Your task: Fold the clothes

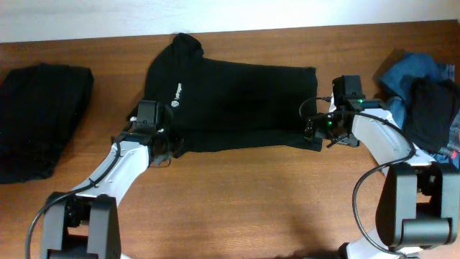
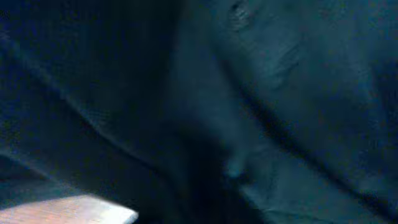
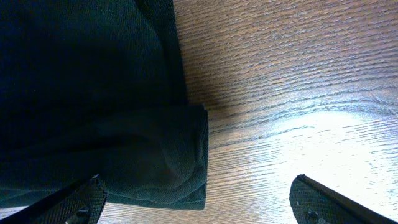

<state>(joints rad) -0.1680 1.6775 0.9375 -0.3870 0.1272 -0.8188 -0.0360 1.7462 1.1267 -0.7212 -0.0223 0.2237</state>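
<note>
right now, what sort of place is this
Probably a robot bench for laundry folding: a bare wooden table, a black T-shirt spread on it, a dark clothes pile and a denim heap at its ends.

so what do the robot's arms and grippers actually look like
The left arm and right arm have white links, black joints and bulky black bases, with a thin black cable looping along each. The left gripper and right gripper are black; a small green light glows beside the right one.

We looked down on a wooden table point(image 1: 237, 208).
A black T-shirt point(image 1: 237, 101) lay mid-table, a black garment point(image 1: 36, 115) at the left edge, denim point(image 1: 408, 72) at the right.
</note>
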